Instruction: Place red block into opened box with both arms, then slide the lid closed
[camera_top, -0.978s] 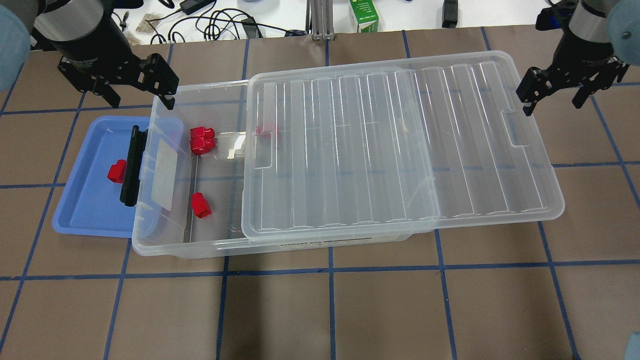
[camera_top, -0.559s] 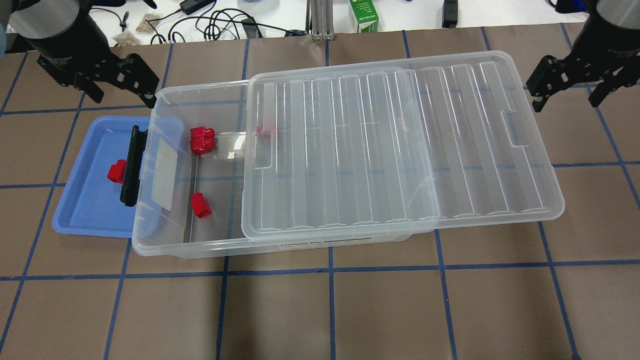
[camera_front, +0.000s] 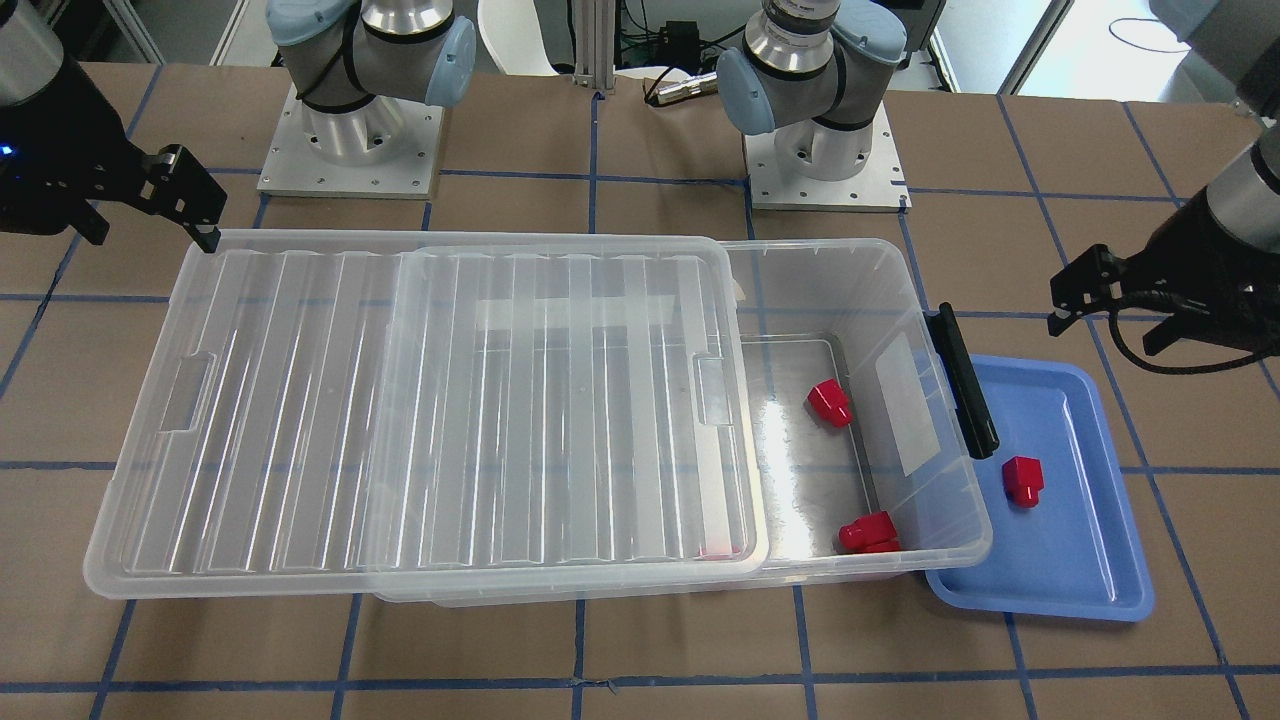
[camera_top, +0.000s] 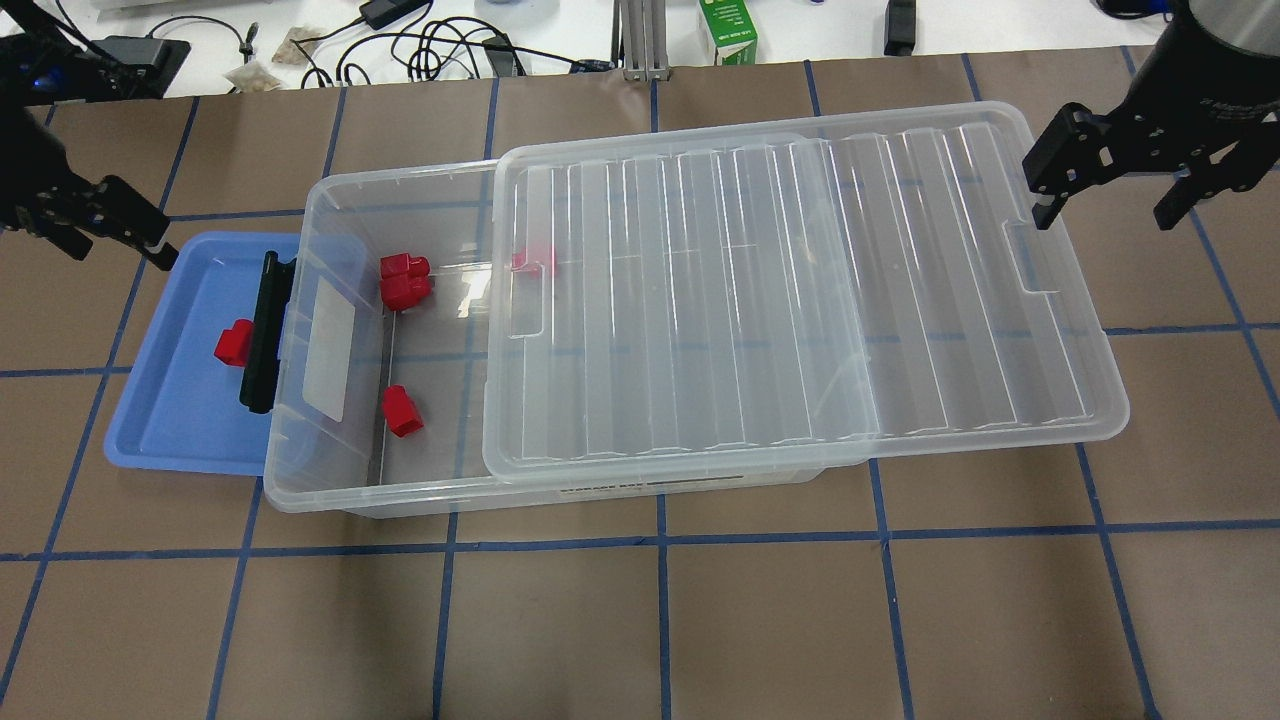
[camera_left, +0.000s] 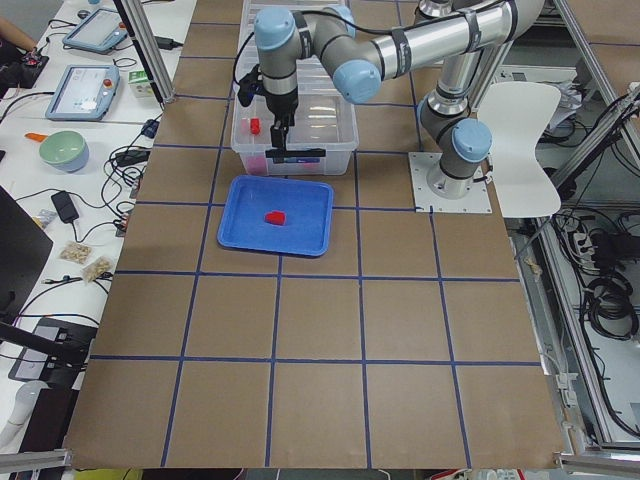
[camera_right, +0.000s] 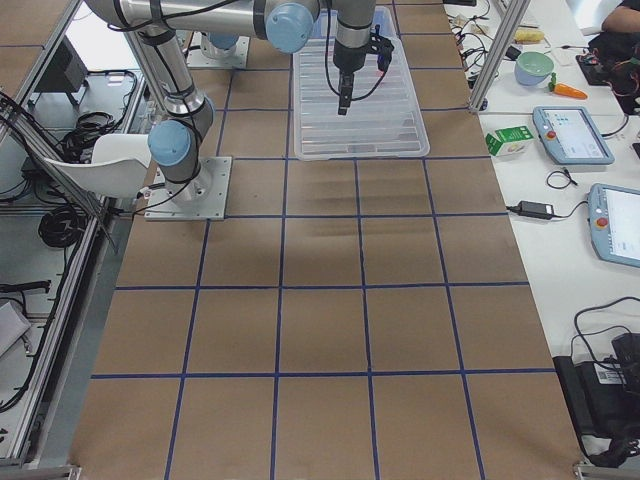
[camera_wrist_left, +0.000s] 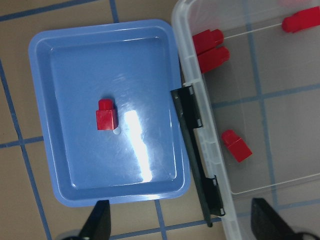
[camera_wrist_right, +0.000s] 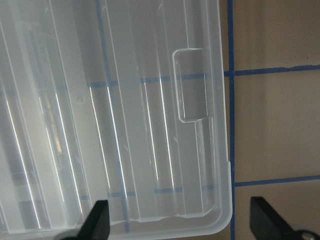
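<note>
- Box (camera_top: 330, 490): open at its left end; other blocks (camera_top: 402, 410) already inside.
- Red block (camera_top: 234, 343): I see one on the blue tray (camera_top: 170, 430), not yet moved.
- Lid (camera_top: 800, 300): slid right, unclosed.
- Left tool (camera_top: 115, 235): fingers apart, empty, near the tray.
- Right tool (camera_top: 1105, 195): fingers apart, empty, at the lid's far right corner.

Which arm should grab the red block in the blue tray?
Left: the left gripper hovers open beside the tray with the red block; the right gripper is at the lid's far end.
</note>
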